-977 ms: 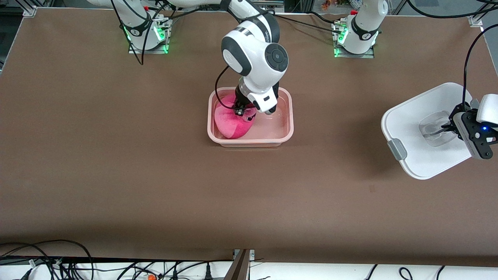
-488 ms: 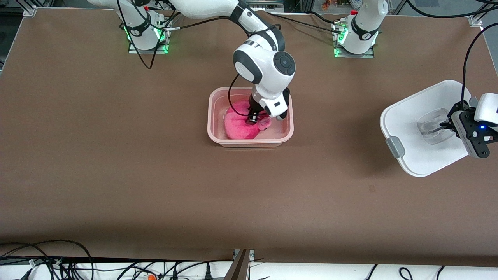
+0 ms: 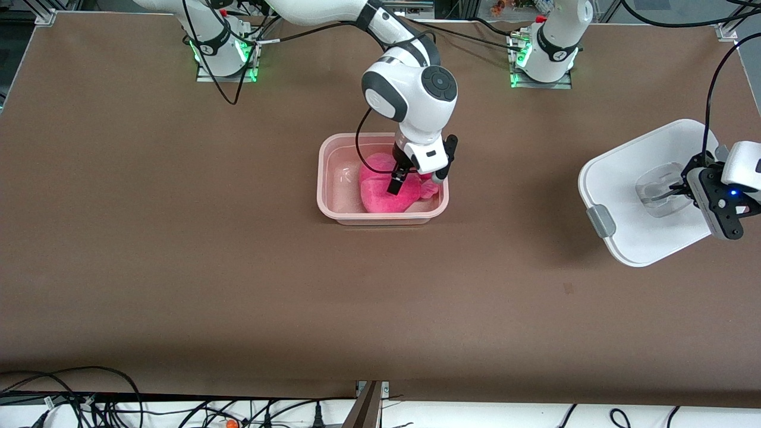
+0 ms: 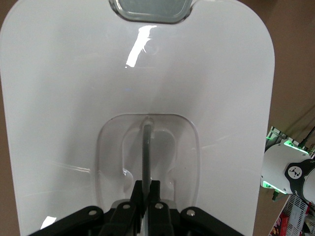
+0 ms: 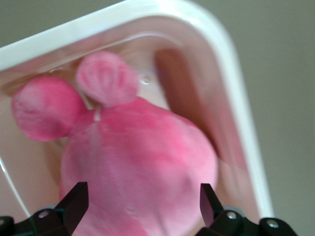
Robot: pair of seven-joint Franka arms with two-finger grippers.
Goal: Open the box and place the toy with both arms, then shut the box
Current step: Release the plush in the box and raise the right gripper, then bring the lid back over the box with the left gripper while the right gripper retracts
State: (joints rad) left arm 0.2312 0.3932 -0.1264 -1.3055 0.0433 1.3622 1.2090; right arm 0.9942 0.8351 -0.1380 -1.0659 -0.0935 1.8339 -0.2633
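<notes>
The box's pale pink tub (image 3: 333, 178) stands open at the table's middle. The pink toy (image 3: 380, 193) lies inside it, at the end toward the left arm; its ears (image 5: 103, 78) show in the right wrist view. My right gripper (image 3: 417, 183) hangs open just above the toy (image 5: 142, 157), jaws wide on either side and not touching it. My left gripper (image 3: 684, 191) is shut on the clear handle (image 4: 146, 142) of the white lid (image 3: 636, 178). It holds the lid tilted in the air over the left arm's end of the table.
A grey clip (image 3: 600, 221) sits on the lid's edge and also shows in the left wrist view (image 4: 150, 10). The tub's rim (image 5: 236, 98) lies close beside the toy. Bare brown table surrounds the tub. Cables run along the edge nearest the front camera.
My right gripper carried the toy across the tub toward the left arm's end, then opened and let it go. The lid in my left gripper drifted slightly toward the tub.
</notes>
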